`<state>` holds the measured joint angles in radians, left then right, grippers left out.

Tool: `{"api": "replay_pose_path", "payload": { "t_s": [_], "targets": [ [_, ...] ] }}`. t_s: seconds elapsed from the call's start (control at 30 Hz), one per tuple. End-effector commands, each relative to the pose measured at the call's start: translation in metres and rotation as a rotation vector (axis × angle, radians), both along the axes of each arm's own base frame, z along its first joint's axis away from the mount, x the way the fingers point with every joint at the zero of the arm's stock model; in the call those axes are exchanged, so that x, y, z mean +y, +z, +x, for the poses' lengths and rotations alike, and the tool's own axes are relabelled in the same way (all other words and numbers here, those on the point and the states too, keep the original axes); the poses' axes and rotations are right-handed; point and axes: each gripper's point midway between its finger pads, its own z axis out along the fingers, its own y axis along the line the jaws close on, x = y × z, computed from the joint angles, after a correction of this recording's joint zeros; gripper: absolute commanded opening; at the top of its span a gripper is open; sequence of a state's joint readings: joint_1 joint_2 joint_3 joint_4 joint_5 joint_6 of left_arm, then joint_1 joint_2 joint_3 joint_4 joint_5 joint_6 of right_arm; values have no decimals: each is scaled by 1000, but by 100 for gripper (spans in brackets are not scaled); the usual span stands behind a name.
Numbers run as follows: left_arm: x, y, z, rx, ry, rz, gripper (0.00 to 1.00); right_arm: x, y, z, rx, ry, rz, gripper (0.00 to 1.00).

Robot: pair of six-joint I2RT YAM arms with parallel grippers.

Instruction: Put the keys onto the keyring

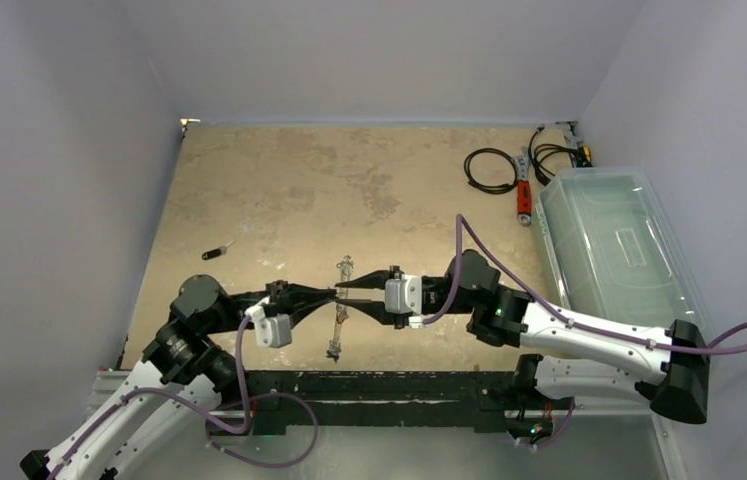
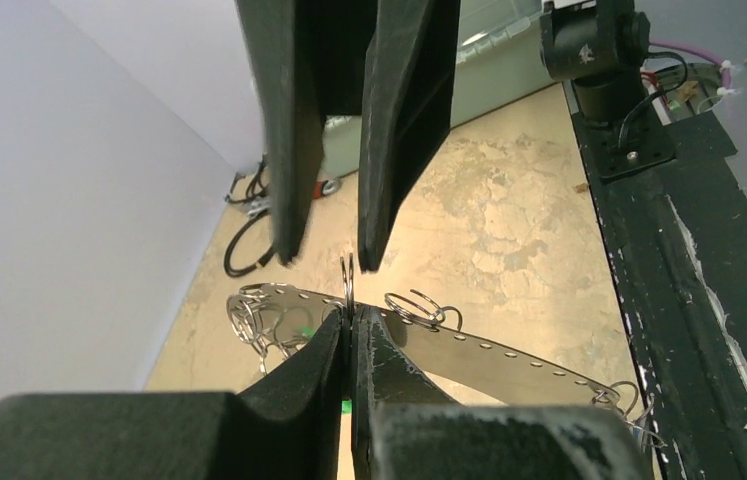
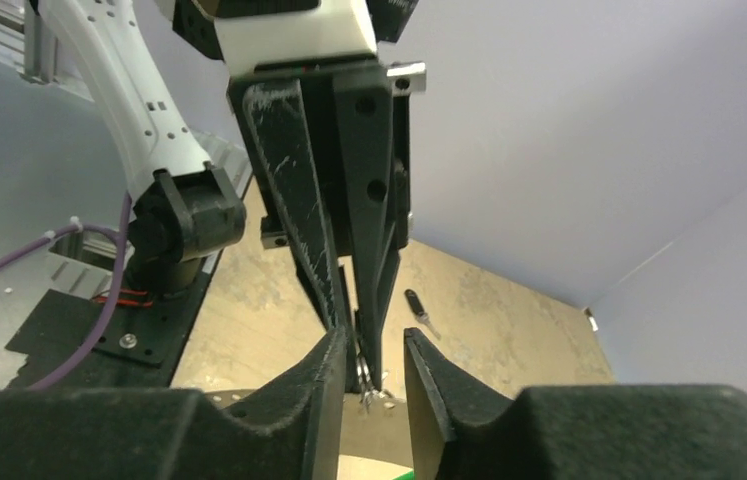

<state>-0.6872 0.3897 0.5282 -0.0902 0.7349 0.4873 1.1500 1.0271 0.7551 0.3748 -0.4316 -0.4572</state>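
Observation:
The keyring (image 1: 339,312) is held up between my two grippers at the table's near middle. In the left wrist view its flat silver crescent (image 2: 489,352) has a row of holes and carries small split rings. My left gripper (image 2: 351,318) is shut on one upright split ring (image 2: 349,285) on the crescent. My right gripper (image 3: 369,362) is open, its fingers (image 2: 401,130) on either side of that ring without touching it. A black-headed key (image 1: 216,251) lies apart on the table at the left and also shows in the right wrist view (image 3: 418,309). A green tag (image 2: 304,332) hangs under the crescent.
A clear plastic bin (image 1: 617,245) stands along the right side. Black coiled cables (image 1: 489,170) and a red tool (image 1: 524,196) lie at the back right. A black taped rail (image 1: 389,392) runs along the table's near edge.

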Motion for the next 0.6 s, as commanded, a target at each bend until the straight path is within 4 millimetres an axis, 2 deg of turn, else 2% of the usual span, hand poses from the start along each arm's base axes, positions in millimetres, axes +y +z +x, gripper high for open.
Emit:
{"api": "replay_pose_path", "payload": {
  "t_s": [0.0,0.17,0.27,0.4,0.57],
  "targets": [
    [5,17,11,-33,68,-23,0,-9,42,7,-45,-60,75,36],
    [5,11,20,-5,103,3,0,-8,33,10,-38,-75,19,44],
    [4,6,25,18,119,24,0,-11,22,23,-58,-138,-69,47],
    [2,-1,31,49,135,50,0,-17,16,31,-53,-180,-202,43],
    [0,-5,35,69,141,67,0,-13,3,27,-34,-146,-263,42]
  ]
}}
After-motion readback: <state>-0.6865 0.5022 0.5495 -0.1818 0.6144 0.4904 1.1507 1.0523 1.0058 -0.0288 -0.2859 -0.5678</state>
